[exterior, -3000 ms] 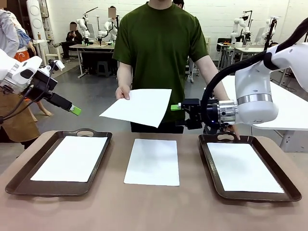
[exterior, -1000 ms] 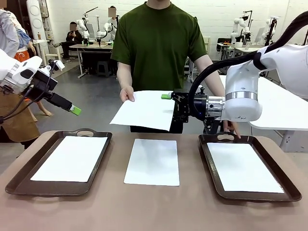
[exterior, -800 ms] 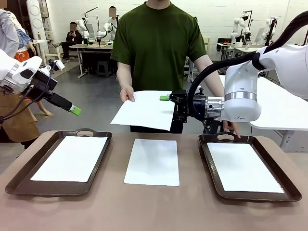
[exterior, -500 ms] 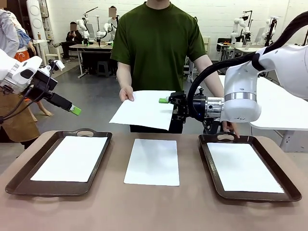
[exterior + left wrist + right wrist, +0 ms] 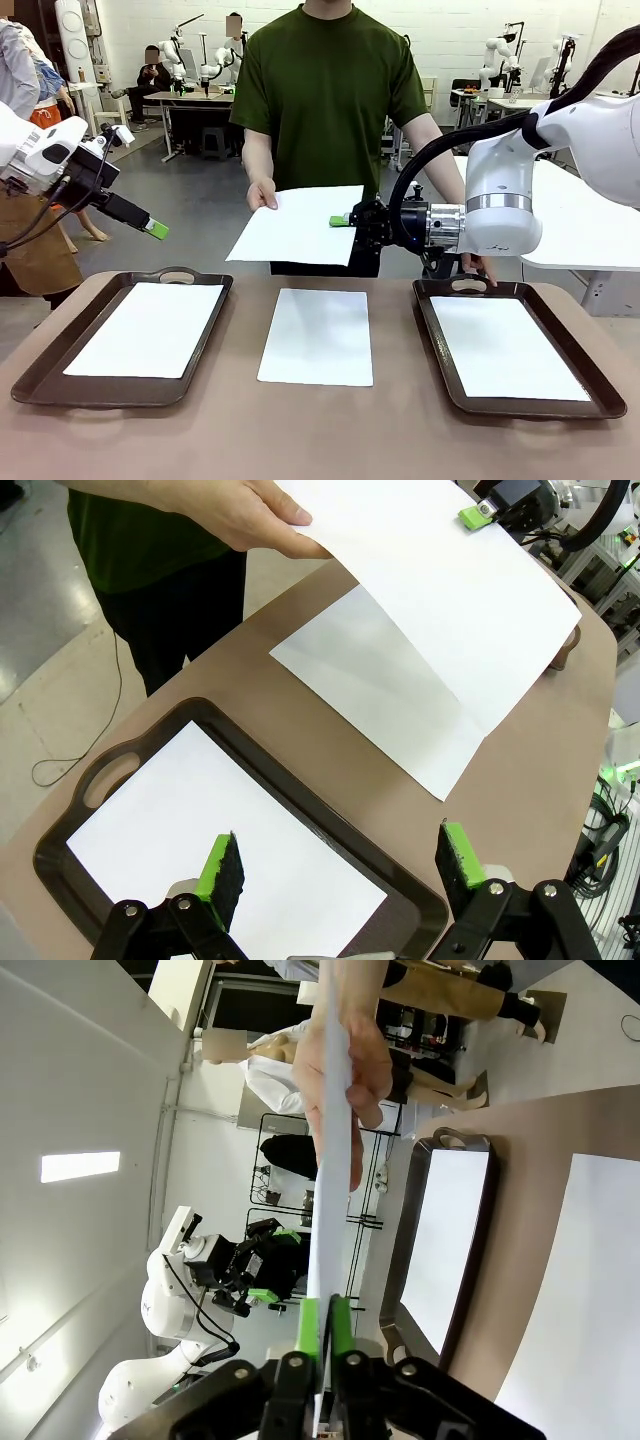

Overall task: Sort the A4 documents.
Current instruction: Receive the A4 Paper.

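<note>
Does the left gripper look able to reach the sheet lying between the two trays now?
Probably yes. The left gripper hangs open by the left tray, and nothing stands between it and the sheet on the table. The held sheet hangs higher.

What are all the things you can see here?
A4 sheets: four, white; one in the left tray, one on the bare table between trays, one in the right tray, one raised sheet in the air.
Trays: two, dark brown, handled, on the table.
Table: one, brown.
Person's hands: two; one holds the raised sheet, other by the right tray's handle.
Grippers: two, black with green pads; left gripper open, near the left tray; right gripper shut on the raised sheet.
</note>
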{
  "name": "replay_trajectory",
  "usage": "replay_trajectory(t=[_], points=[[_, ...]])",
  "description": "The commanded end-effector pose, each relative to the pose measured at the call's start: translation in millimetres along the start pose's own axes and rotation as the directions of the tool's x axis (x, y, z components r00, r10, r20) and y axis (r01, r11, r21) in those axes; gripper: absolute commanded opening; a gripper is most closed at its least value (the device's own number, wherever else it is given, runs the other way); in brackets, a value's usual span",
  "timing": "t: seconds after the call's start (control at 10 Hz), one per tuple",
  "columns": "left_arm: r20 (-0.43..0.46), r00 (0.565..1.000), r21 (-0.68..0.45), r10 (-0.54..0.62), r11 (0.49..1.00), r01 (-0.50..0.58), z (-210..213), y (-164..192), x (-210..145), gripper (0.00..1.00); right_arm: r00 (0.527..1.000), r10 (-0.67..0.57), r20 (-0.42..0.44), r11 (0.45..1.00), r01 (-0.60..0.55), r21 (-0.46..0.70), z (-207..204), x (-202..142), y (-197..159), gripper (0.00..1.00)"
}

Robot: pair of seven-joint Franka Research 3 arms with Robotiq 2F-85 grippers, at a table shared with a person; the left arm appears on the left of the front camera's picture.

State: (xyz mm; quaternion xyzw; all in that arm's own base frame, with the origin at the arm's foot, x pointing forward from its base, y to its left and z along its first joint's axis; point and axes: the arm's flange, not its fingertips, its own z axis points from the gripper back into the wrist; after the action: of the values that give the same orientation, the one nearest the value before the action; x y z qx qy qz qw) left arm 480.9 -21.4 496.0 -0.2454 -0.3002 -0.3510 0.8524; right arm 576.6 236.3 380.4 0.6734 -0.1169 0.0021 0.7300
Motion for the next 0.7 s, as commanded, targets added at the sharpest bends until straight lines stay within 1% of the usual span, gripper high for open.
replay_trajectory(t=[0.0, 0.4, 0.5, 0.6], points=[[0.002, 1.000, 0.011, -0.002, 1.000, 0.002, 0.2, 0.1, 0.3, 1.00, 1.000, -0.008, -0.018, 1.000, 0.008, -0.002, -2.6, 2.3, -1.3, 0.00], [0.002, 1.000, 0.011, -0.002, 1.000, 0.002, 0.2, 0.1, 0.3, 1.00, 1.000, -0.002, -0.018, 1.000, 0.002, -0.006, -2.6, 2.2, -1.6, 0.00], [0.002, 1.000, 0.011, -0.002, 1.000, 0.002, 0.2, 0.1, 0.3, 1.00, 0.999, 0.008, -0.036, 1.000, -0.008, 0.006, -2.9, 2.1, -0.3, 0.00], [0.002, 1.000, 0.011, -0.002, 1.000, 0.002, 0.2, 0.1, 0.3, 1.00, 0.993, 0.074, -0.093, 0.997, -0.076, -0.018, -2.1, 1.8, 7.9, 0.00]])
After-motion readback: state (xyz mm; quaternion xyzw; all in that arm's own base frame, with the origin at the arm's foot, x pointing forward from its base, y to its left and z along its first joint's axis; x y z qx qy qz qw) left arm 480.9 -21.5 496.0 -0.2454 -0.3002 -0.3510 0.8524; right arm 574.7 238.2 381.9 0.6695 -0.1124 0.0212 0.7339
